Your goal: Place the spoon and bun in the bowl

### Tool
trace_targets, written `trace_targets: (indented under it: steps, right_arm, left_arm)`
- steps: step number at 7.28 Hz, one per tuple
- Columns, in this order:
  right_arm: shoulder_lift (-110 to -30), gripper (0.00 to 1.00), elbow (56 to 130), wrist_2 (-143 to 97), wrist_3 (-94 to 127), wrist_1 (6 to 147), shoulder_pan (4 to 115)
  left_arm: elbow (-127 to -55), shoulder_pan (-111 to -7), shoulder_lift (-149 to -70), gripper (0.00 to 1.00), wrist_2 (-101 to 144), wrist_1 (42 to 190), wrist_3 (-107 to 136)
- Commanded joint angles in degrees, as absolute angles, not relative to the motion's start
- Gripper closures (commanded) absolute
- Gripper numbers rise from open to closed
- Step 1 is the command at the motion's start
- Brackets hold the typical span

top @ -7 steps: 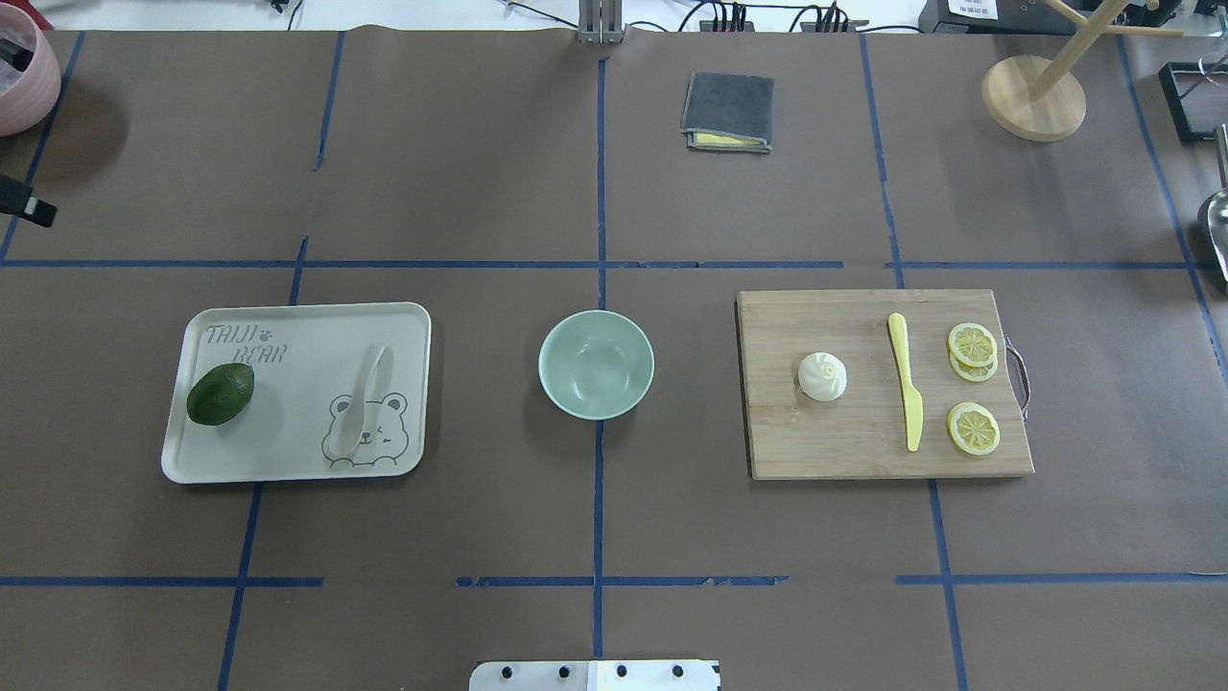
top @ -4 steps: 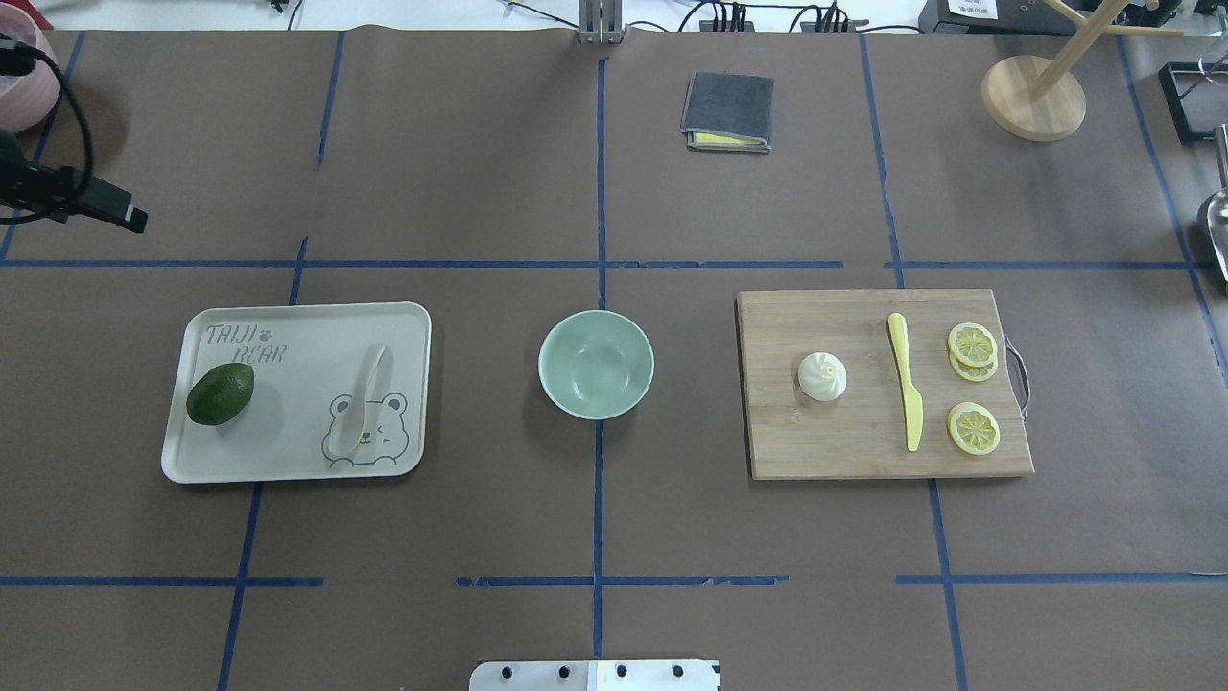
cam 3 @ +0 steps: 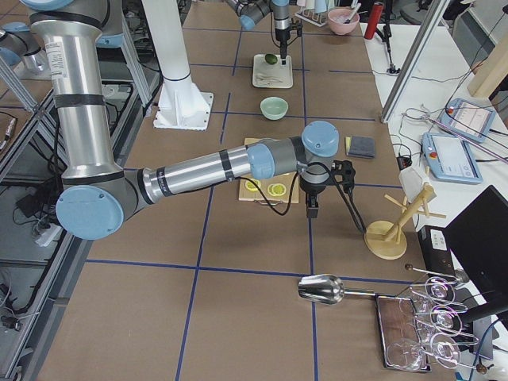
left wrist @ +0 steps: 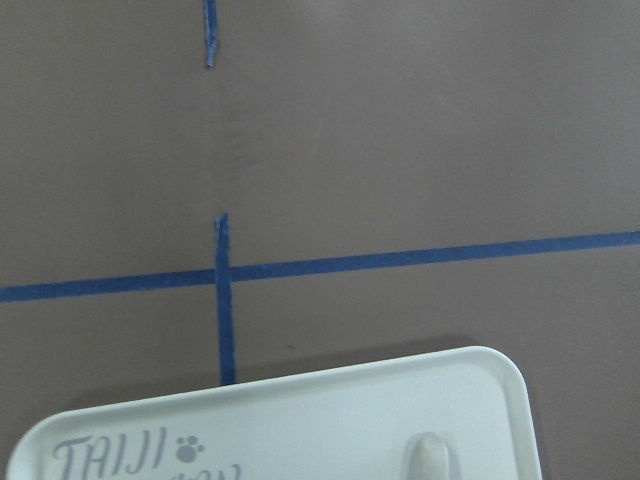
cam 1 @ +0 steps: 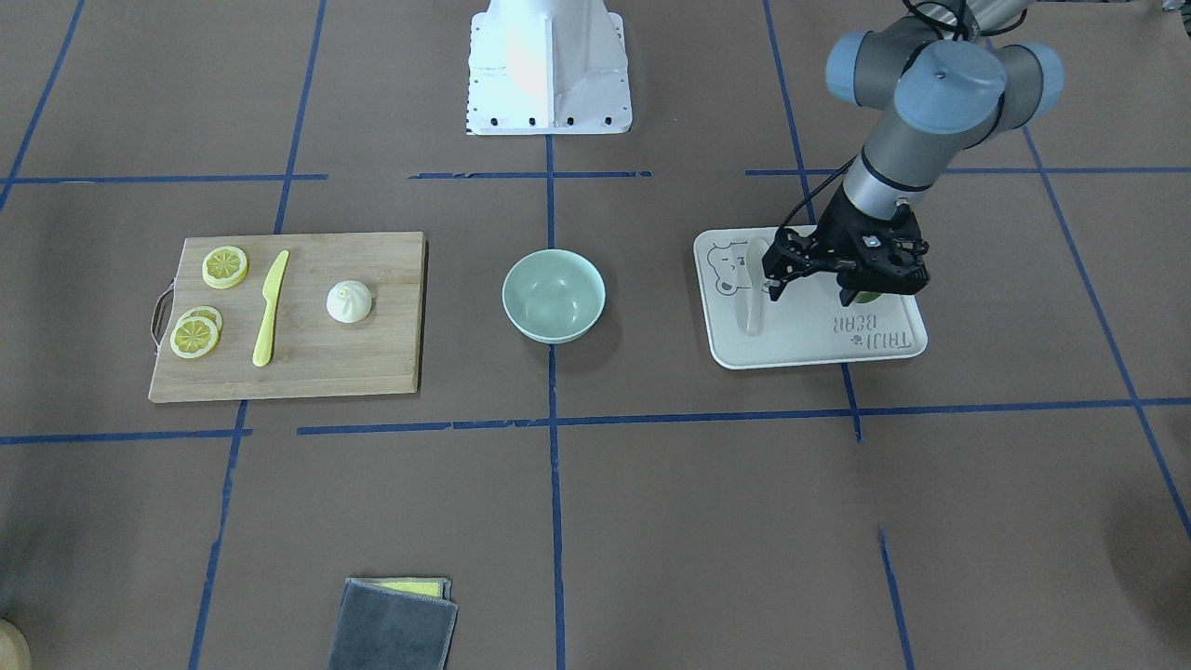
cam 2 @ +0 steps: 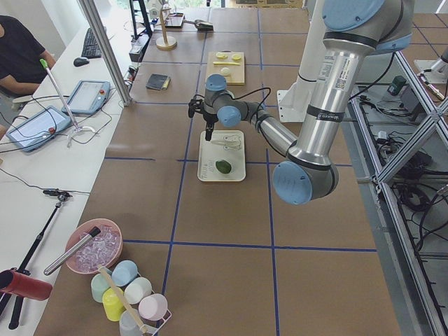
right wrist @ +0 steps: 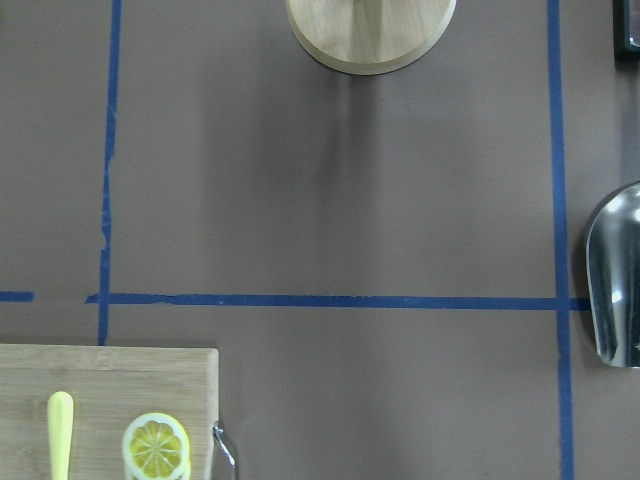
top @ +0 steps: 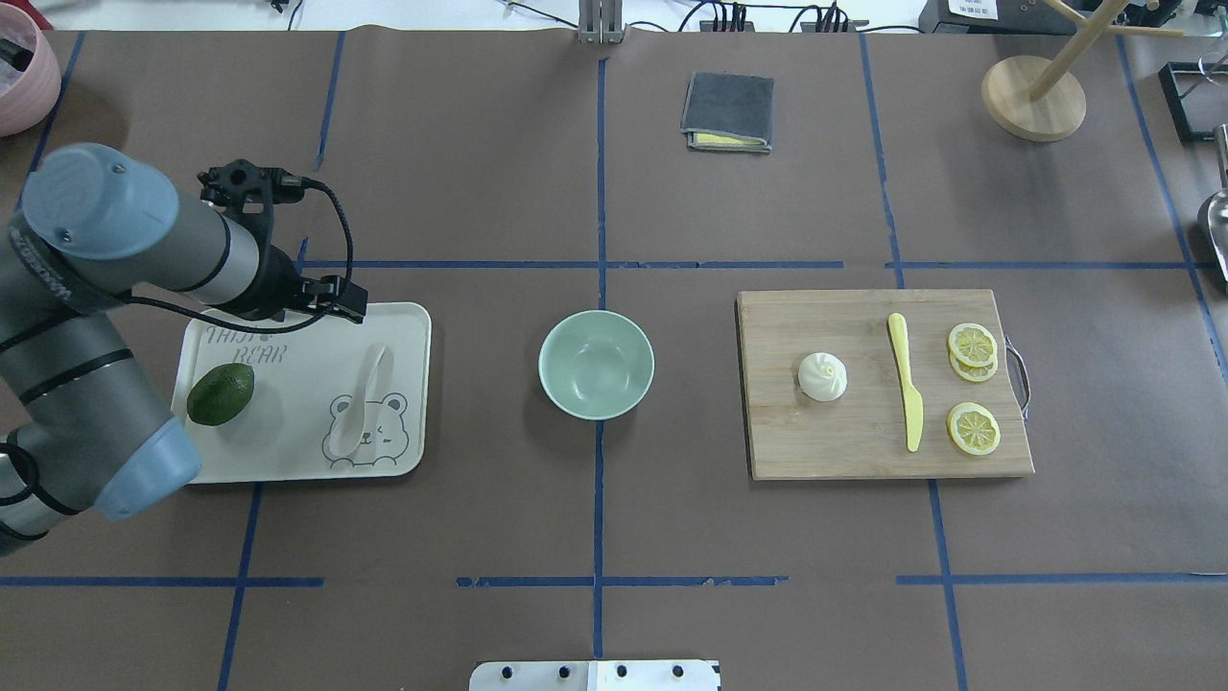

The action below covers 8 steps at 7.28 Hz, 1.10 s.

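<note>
Above tray [top: 288,451] far edge, left fingers [cam 1: 772,287] hang spread, empty; spoon [top: 360,401] lies on tray nearby. Bun [top: 823,375] sits on board [top: 863,441], bowl [top: 543,365] on bench between tray and board, apart from both edges. Right fingers [cam 3: 310,208]: open, empty.

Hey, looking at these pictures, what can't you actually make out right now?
1. Right gripper: seen only in the exterior right view.
2. Spoon: the left wrist view cuts it off at the bottom edge; only the handle tip shows.
3. Avocado: in the front-facing view, almost wholly behind the left gripper.
</note>
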<state>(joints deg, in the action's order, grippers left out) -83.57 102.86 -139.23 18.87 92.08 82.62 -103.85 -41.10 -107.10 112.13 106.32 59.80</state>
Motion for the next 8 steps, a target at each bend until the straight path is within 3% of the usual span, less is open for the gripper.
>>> trace_targets:
  steps: [1, 8]
  right_arm:
    - [-83.58, 0.00, 107.12, -139.31, 26.26, 92.11, 79.38]
    - [-81.91, 0.00, 111.00, -138.95, 35.59, 92.11, 73.83]
  left_arm:
    - [-101.87, -37.55, -107.75, 0.03, 110.74, 106.35, 63.18]
    - [-95.98, -35.33, -109.25, 0.26, 110.30, 110.74, 63.90]
